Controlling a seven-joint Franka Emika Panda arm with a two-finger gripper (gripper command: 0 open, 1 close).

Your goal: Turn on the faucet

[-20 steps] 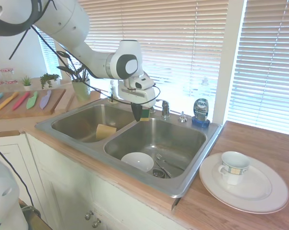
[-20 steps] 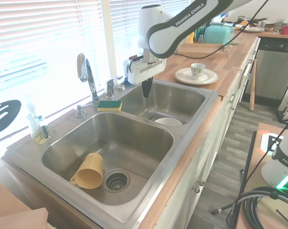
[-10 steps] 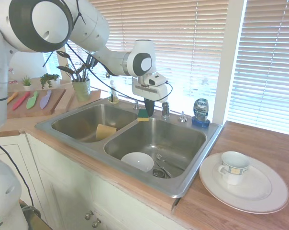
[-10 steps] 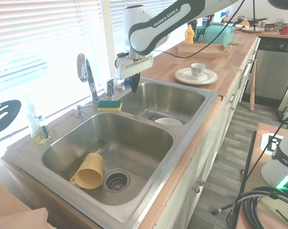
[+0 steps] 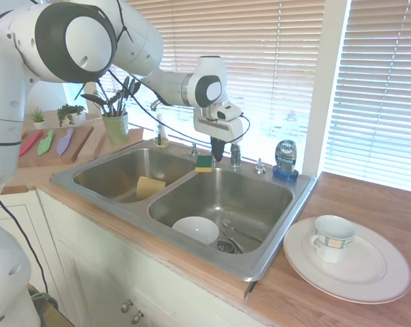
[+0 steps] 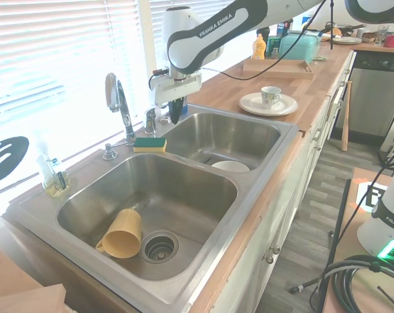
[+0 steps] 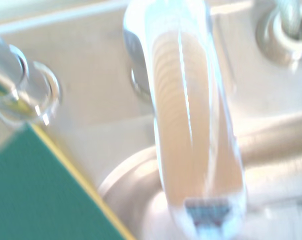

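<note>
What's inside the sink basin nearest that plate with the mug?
A white bowl sits in that basin, with some cutlery lying near the drain. The basin's near wall hides part of the bottom.

Gripper (image 5: 218,155): fingers merge into one dark shape in both exterior views, so the gap between them cannot be read. Lever handle (image 7: 191,120), directly beneath the gripper: blurred in the wrist view, its top cut by the frame edge. Green sponge (image 7: 36,195) beside it: blurred and cropped at the corner. Faucet (image 6: 119,104) spout washes out against bright blinds.
</note>
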